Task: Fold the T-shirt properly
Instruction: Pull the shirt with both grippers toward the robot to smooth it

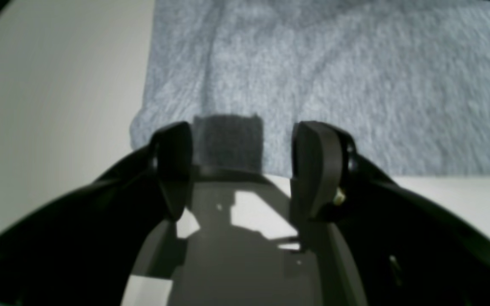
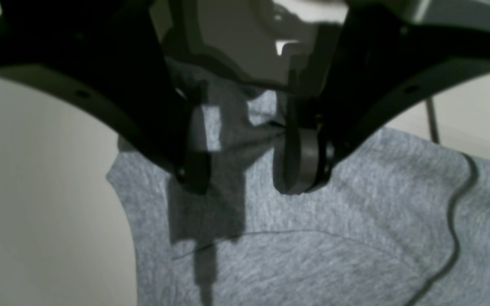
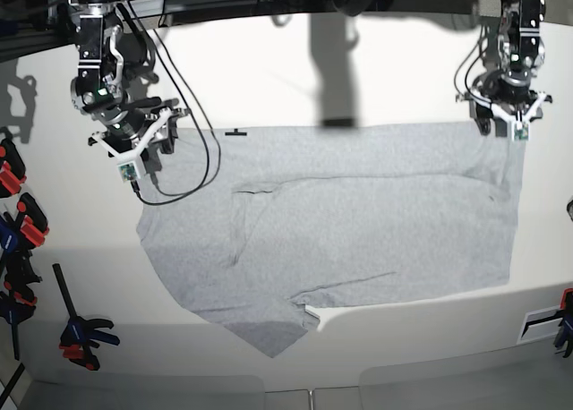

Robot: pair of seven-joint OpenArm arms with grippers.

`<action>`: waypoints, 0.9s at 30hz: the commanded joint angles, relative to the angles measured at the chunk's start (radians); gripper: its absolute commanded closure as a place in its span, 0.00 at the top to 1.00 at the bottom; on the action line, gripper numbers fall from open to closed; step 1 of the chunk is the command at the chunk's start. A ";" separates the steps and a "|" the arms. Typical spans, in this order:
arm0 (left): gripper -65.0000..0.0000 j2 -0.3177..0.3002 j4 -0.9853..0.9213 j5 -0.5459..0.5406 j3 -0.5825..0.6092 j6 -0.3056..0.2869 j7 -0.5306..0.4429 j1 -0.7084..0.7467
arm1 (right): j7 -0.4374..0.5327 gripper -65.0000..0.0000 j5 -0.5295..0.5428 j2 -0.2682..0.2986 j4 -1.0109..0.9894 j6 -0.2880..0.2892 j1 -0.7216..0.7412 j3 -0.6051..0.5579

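we see the t-shirt [image 3: 358, 222] spread flat on the white table [image 3: 376, 70], plain side up. our left gripper [image 1: 240, 144] sits at its far corner, jaws spread over the hem. our right gripper [image 2: 245, 170] is at the opposite far corner, jaws apart; fabric seems bunched between them, though shadow blurs it.

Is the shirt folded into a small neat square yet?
No, the shirt lies spread wide across the table, one sleeve sticking out at the bottom.
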 commanded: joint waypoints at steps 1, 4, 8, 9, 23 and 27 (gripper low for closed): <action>0.54 -0.002 0.023 0.013 -0.003 -0.009 0.073 0.040 | -0.117 0.44 -0.051 0.013 -0.010 -0.013 -0.034 0.000; 0.54 0.023 0.100 0.013 -0.050 -0.007 0.074 0.101 | -0.120 0.44 -0.051 0.014 0.006 -0.013 -0.072 0.000; 0.54 0.086 0.170 0.013 -0.159 -0.012 0.080 0.179 | -0.124 0.44 -0.051 0.014 0.055 -0.014 -0.147 0.032; 0.54 0.098 0.186 0.013 -0.184 -0.014 0.081 0.200 | -0.124 0.44 -0.050 0.014 0.070 -0.014 -0.168 0.049; 0.54 0.134 0.434 -0.030 -0.274 -0.045 0.117 0.457 | -0.138 0.44 0.029 0.014 0.253 -0.011 -0.381 0.274; 0.54 0.182 0.483 -0.032 -0.274 -0.045 0.118 0.509 | -0.142 0.44 0.029 0.011 0.270 -0.011 -0.412 0.274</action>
